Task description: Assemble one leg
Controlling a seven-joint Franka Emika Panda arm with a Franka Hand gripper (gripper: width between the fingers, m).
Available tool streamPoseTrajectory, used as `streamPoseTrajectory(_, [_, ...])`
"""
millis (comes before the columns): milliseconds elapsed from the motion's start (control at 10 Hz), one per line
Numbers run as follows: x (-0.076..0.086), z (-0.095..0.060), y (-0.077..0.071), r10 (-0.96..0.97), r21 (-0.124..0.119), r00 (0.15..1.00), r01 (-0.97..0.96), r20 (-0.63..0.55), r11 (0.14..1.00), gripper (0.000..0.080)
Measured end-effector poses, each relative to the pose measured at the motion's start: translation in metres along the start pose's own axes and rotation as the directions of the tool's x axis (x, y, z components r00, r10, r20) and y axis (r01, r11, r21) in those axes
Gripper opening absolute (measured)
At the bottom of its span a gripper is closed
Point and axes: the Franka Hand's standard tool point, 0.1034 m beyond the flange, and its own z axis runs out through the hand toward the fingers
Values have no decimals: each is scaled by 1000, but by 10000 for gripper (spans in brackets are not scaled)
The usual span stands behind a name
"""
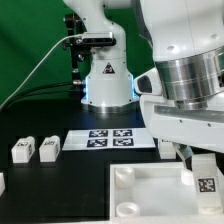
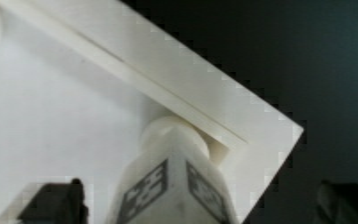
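A white leg (image 1: 205, 176) with a black-and-white tag stands upright at the corner of the large white panel (image 1: 150, 203) on the exterior view's right. My gripper (image 1: 195, 157) hangs right over it. In the wrist view the leg (image 2: 169, 172) rises from the panel's corner (image 2: 69, 120) between my two dark fingertips (image 2: 55, 201), with a gap on each side, so the gripper (image 2: 197, 206) is open and not touching it. Whether the leg sits in a socket is hidden.
Two more legs (image 1: 22, 150) (image 1: 48, 148) lie on the black table at the exterior view's left, and a third (image 1: 2, 183) shows at the left edge. The marker board (image 1: 110, 137) lies behind the panel. The robot base (image 1: 105, 75) stands at the back.
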Motion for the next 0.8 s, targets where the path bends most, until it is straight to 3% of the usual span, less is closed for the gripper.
streamPoseTrajectory(100, [1, 0, 1, -105, -8, 995, 105, 0, 994, 649])
streamPoseTrajectory(200, [5, -2, 3, -279, -39, 960, 279, -4, 960, 649])
streamPoseTrajectory(300, [6, -3, 2, -379, -51, 925, 379, -9, 924, 649])
streamPoseTrajectory(500, [6, -3, 2, -372, -47, 928, 371, -8, 927, 649])
streamPoseTrajectory(700, [5, -2, 1, -277, -40, 961, 276, -9, 960, 350])
streamPoseTrajectory(800, [5, -2, 1, -215, -40, 977, 214, -12, 976, 350])
